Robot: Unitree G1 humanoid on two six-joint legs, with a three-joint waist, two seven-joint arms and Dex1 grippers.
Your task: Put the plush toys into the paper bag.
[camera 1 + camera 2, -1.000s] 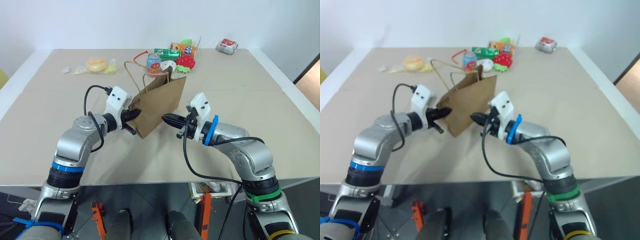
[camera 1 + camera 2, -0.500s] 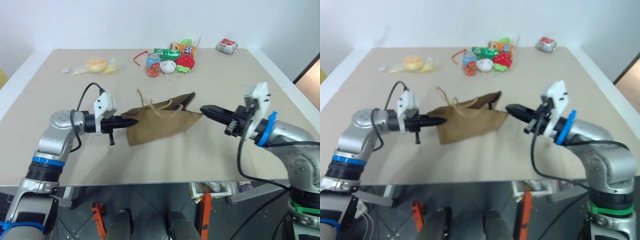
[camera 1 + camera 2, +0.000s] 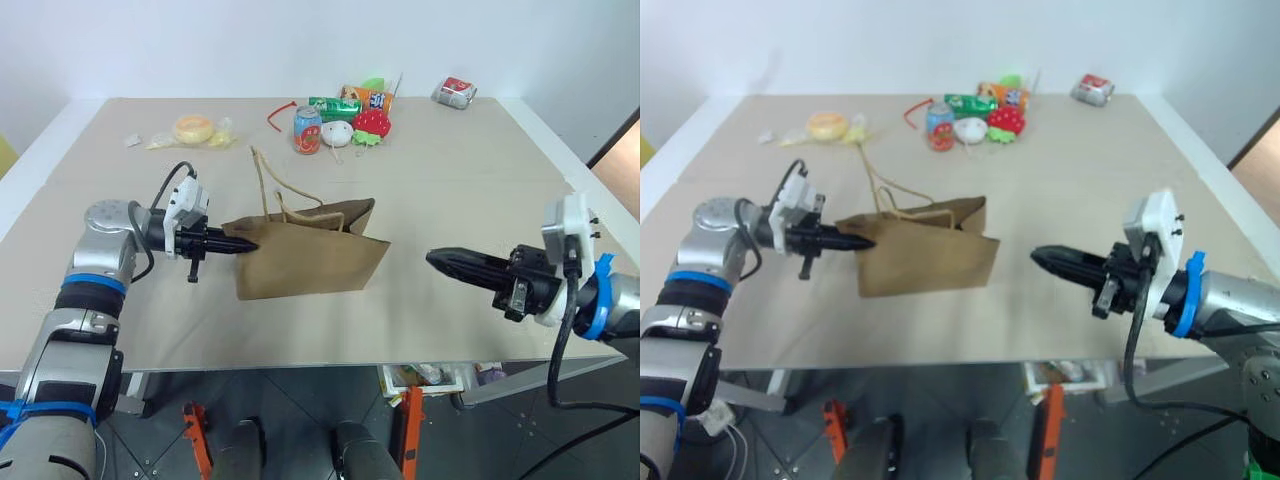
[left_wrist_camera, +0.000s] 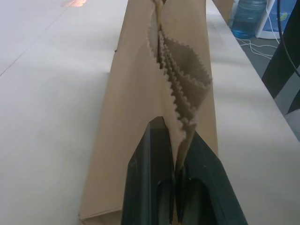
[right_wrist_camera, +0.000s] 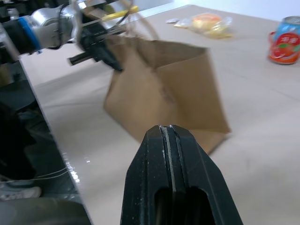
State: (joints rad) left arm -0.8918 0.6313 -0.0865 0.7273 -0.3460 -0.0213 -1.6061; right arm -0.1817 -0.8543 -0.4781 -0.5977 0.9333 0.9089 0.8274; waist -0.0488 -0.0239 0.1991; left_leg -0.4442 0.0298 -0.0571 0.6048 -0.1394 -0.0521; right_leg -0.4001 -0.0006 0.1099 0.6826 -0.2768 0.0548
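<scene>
The brown paper bag (image 3: 310,262) rests on the table's middle with its cord handles (image 3: 268,185) sticking up and its mouth pressed narrow. My left gripper (image 3: 245,246) points level at the bag's left end and is shut on the zigzag paper rim (image 4: 185,101). My right gripper (image 3: 435,258) is shut with nothing in it and hovers well to the right of the bag, its tip aimed at it. In the right wrist view the bag (image 5: 164,89) lies beyond the closed fingers (image 5: 187,154). The plush toys are in view.
At the table's far side lie a red drink can (image 3: 307,129), a small white round plush (image 3: 336,132), a red strawberry plush (image 3: 372,122) and snack packets (image 3: 350,100). A yellow wrapped item (image 3: 192,129) sits far left, a crushed can (image 3: 454,92) far right.
The right gripper has pulled away from the bag, to the right and back. The left gripper has turned level and drawn left, still gripping the rim. The bag has swung round and settled on the table.
</scene>
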